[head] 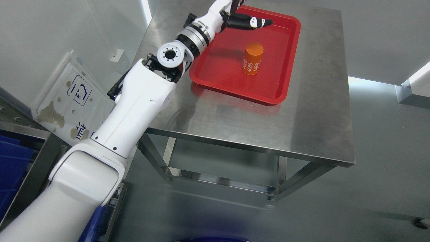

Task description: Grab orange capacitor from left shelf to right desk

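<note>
Head view: orange capacitor [253,58] marked "4680"

A stainless steel table [302,127] stands on a glossy grey floor [386,188] — strips of light reflect in it. Pale walls [50,33] rise behind; a blue bin [10,168] sits lower left.

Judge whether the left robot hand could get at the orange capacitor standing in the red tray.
Probably yes: the left robot hand hovers open above the red tray, nothing between it and the upright orange capacitor.
</note>
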